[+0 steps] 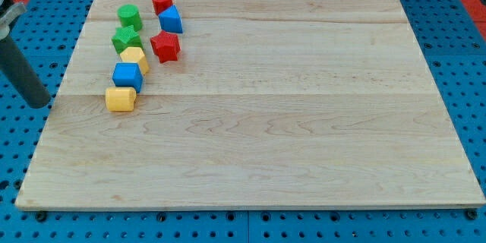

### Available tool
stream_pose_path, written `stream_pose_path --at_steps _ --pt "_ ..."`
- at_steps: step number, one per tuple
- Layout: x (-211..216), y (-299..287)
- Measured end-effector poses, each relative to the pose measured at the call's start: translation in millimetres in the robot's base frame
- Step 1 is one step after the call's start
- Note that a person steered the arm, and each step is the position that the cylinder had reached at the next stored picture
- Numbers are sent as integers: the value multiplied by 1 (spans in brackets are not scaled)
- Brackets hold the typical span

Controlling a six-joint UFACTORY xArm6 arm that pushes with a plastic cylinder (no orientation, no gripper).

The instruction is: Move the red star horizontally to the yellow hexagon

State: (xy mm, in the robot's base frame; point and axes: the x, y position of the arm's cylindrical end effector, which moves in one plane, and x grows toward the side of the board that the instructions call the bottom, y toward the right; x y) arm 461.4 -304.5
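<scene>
The red star (pixel 165 46) lies on the wooden board (pixel 304 137) at the upper left, on the right side of a cluster of blocks. A yellow hexagon block (pixel 134 58) sits just to its lower left, touching a blue cube (pixel 127 76). A second yellow block (pixel 121 99), rounded like a cylinder, lies lowest in the cluster. I can tell that the upper of the two is the hexagon. My tip (pixel 41 102) is off the board's left edge, well to the left of all the blocks and touching none.
A red block (pixel 162 1) and a blue triangular block (pixel 171 20) lie above the red star. A green round block (pixel 128 16) and a green star (pixel 125 39) lie to its left. Blue pegboard surrounds the board.
</scene>
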Motion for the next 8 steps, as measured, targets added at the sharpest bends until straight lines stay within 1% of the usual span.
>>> stream_pose_path --at_steps 2,3,4,5,6,7,8 --pt "1 3" --pt "0 45" --pt "39 61" --pt "54 115" --pt "22 130" --pt "-10 159" --pt "-14 159"
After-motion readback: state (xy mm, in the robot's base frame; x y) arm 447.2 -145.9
